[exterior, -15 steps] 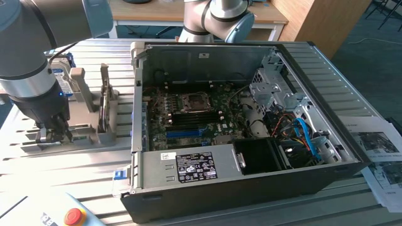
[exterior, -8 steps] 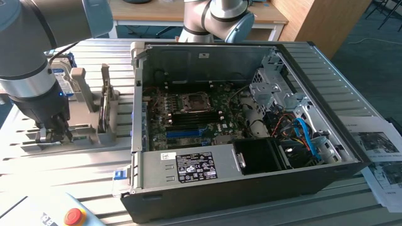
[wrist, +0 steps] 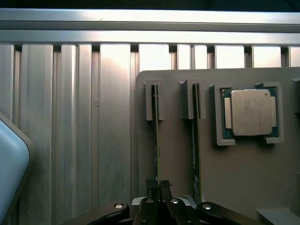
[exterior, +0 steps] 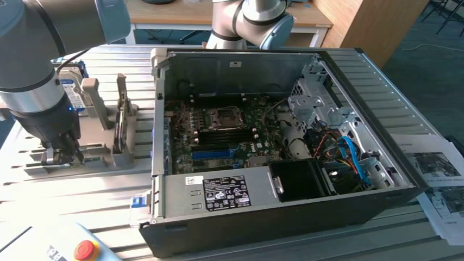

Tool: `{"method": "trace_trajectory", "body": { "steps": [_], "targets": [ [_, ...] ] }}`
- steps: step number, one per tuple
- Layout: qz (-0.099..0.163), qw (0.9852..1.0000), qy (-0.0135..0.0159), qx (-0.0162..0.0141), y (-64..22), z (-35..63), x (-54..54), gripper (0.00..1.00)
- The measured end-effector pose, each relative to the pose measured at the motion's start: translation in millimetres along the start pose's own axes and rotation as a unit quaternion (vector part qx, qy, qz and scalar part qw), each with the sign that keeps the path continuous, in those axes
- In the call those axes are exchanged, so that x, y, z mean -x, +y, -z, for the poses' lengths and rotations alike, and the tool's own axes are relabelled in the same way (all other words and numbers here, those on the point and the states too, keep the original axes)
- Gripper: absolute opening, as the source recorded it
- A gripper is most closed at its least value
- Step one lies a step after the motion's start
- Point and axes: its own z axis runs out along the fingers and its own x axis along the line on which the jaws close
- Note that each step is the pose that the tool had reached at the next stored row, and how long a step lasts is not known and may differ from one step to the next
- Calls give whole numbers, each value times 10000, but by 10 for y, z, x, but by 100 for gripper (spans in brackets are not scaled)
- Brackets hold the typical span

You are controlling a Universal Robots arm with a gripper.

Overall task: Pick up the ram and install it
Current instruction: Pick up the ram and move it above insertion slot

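Gripper fingertips are pinching together on the top edge of the ram — a thin stick standing on edge, its far end sitting in a slot of the grey holder. Second thin stick is standing in the neighbouring slot, just beside the first and apart from the fingers. Silver processor chip is lying flat in its own recess on the same holder. Holder is resting on a slatted aluminium table, with light glaring off the ribs.

From the exterior view the arm is reaching down at the exterior view's left, low over the holder. Open black computer case is lying on its side mid-table, motherboard facing up, well apart from the ram. Printed sheets are lying at the exterior view's right edge — red button is sitting at the near edge. Wooden desk and blue-grey floor are showing behind the table.
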Motion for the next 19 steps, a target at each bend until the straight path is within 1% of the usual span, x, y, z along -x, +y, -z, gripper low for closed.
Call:
{"method": "trace_trajectory", "body": {
  "steps": [16, 19],
  "targets": [
    [252, 9997, 8, 4, 0, -1, 0, 12],
    [265, 9996, 9, 4, 0, 0, 0, 12]
  ]
}}
